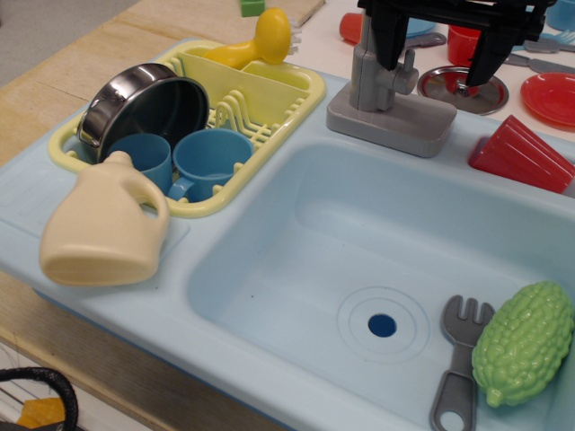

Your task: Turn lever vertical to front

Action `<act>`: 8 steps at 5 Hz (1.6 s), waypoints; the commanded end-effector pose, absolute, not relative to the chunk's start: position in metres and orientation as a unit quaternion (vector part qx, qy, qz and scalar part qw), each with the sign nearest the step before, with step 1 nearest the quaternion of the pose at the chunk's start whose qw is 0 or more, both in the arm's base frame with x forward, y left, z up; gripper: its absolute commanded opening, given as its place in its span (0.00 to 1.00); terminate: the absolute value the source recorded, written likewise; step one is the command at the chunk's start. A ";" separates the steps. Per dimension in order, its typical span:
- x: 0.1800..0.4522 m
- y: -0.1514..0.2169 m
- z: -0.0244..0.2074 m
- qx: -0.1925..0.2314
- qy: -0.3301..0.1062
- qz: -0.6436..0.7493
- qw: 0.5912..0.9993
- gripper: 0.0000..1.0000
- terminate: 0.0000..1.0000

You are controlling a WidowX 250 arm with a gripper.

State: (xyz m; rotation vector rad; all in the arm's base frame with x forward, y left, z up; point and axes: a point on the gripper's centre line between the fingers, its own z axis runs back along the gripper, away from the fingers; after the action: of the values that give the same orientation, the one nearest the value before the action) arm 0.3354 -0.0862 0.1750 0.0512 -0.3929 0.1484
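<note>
The lever [371, 79] is a short grey faucet arm with a small side knob. It stands upright on its flat grey base [392, 121] at the back rim of the light blue sink [269, 269]. My black gripper [440, 49] hangs above and just behind it with the jaws wide open and empty. The left finger [388, 36] overlaps the lever's top, and I cannot tell whether it touches. The right finger [490, 49] hangs over a metal lid, well to the right of the lever.
A yellow dish rack [269, 112] at left holds a steel pot [144, 108] and two blue cups [211, 162]. A cream jug [103, 224] lies in front of it. A grey fork [458, 364] and a green vegetable [526, 341] lie in the sink. A red cup [521, 154], a metal lid [449, 88] and a red plate [550, 97] are at right.
</note>
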 end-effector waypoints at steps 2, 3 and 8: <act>0.342 -0.075 0.174 -0.022 -0.211 0.107 0.971 0.00 0.00; 0.337 -0.073 0.172 -0.028 -0.210 0.117 0.970 0.00 0.00; 0.287 -0.065 0.151 -0.030 -0.174 0.181 0.968 0.00 0.00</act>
State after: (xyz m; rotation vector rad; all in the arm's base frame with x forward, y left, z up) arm 0.3022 -0.0671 0.1550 -0.0840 -0.3947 0.3562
